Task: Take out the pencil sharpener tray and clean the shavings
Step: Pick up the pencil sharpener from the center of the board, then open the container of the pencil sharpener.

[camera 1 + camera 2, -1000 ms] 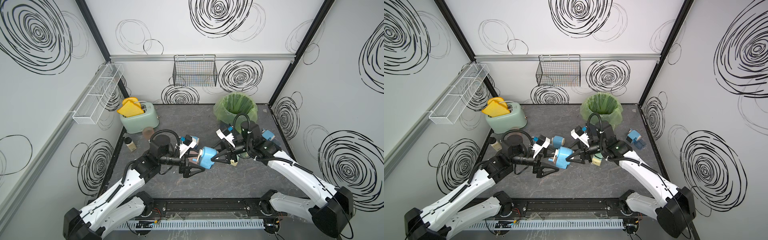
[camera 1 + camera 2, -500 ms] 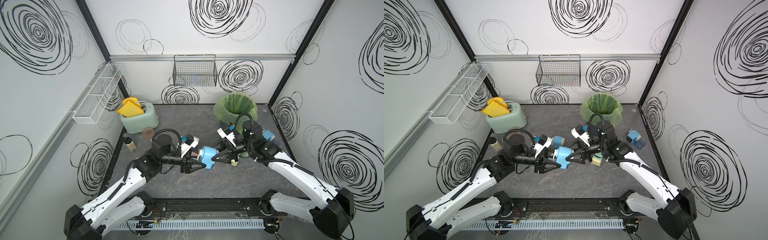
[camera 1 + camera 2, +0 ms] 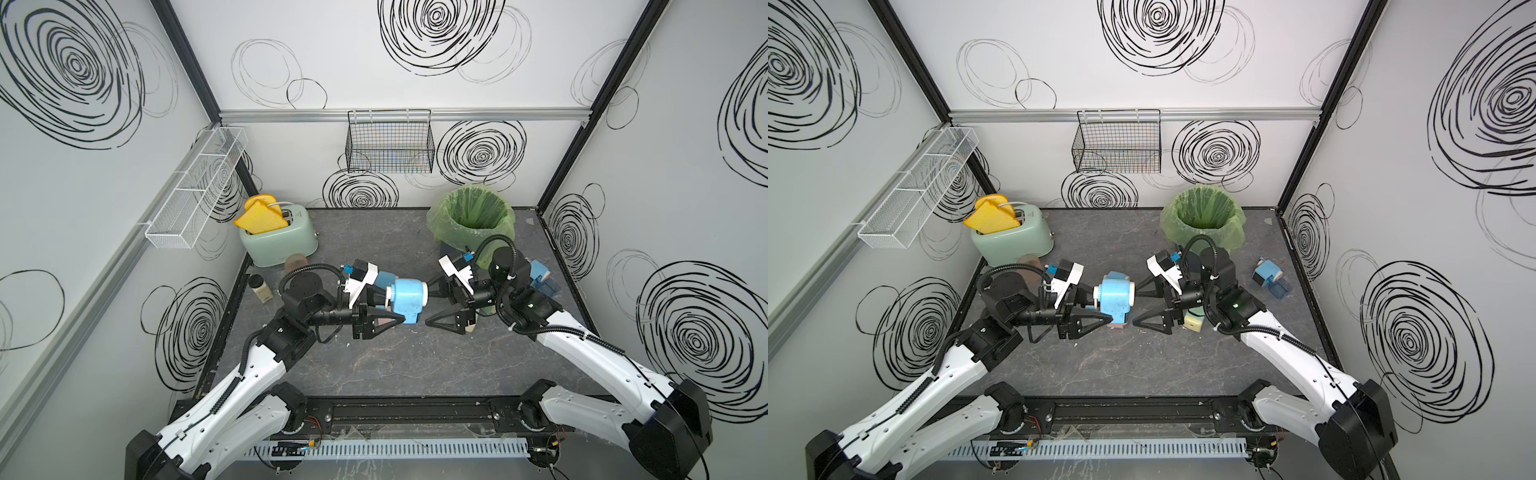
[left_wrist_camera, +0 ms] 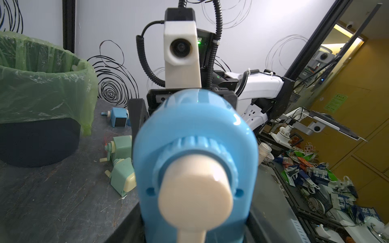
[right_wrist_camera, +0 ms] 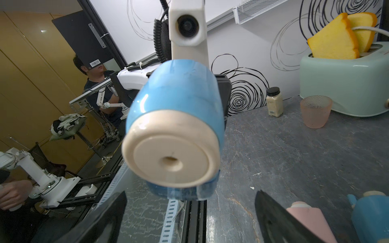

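Note:
A blue pencil sharpener [image 3: 409, 299] [image 3: 1116, 297] with a cream crank and a cream front face hangs in the air mid-table. My left gripper [image 3: 395, 305] [image 3: 1104, 306] is shut on its sides from the crank end, which fills the left wrist view [image 4: 195, 147]. The translucent blue tray [image 5: 183, 192] sits pushed into the sharpener's underside. Facing the holed front face [image 5: 170, 160], my right gripper [image 3: 429, 306] [image 3: 1135, 308] [image 5: 189, 221] stands open, its fingers apart from the sharpener and holding nothing. The shavings are hidden.
A green-lined bin [image 3: 471, 216] stands at the back right, a mint toaster [image 3: 282, 241] with toast at the back left, beside a pink cup [image 5: 315, 111] and a spice jar [image 5: 274, 102]. Other sharpeners lie around: a blue one [image 3: 1266, 272] by the right wall, green ones [image 4: 122, 147], pink [image 5: 305, 214].
My left gripper has closed onto the blue sharpener. My right gripper, which held it a second ago, has opened wide and let go.

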Robot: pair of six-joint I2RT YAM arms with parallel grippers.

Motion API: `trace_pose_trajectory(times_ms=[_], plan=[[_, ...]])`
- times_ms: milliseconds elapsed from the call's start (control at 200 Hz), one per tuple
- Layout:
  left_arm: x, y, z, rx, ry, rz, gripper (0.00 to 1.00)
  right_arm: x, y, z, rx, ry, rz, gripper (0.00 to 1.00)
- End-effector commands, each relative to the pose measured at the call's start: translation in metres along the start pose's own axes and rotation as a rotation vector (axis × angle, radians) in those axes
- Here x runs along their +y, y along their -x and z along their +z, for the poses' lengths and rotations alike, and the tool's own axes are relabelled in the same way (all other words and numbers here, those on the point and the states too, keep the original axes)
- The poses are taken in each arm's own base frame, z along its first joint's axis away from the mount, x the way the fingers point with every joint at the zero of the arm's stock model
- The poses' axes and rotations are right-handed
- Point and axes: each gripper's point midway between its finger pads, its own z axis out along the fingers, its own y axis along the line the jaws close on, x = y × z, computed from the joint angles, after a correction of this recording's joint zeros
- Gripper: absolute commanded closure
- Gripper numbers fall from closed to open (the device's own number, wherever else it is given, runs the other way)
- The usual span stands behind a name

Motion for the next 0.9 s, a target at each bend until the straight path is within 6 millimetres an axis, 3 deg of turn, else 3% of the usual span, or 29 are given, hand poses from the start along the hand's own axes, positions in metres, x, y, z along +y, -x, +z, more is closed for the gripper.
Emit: trace_pose_trajectory(times_ms=[0,225,535,895], plan=[[-0.017,0.019,-0.002,-0.069,-0.07,0.071,0.66,0.001,0.013,0.006,-0.044,-0.011,-0.052,0.0],[-0.019,0.018,-0.002,-0.073,-0.069,0.068,0.66,-0.001,0.019,0.015,-0.07,-0.011,-0.049,0.01],[-0.018,0.017,-0.003,-0.073,-0.065,0.069,0.66,-0.001,0.022,0.015,-0.097,-0.022,-0.048,0.31],[-0.014,0.022,-0.011,-0.09,-0.036,0.078,0.67,0.0,0.011,-0.003,-0.079,0.008,-0.051,0.5]])
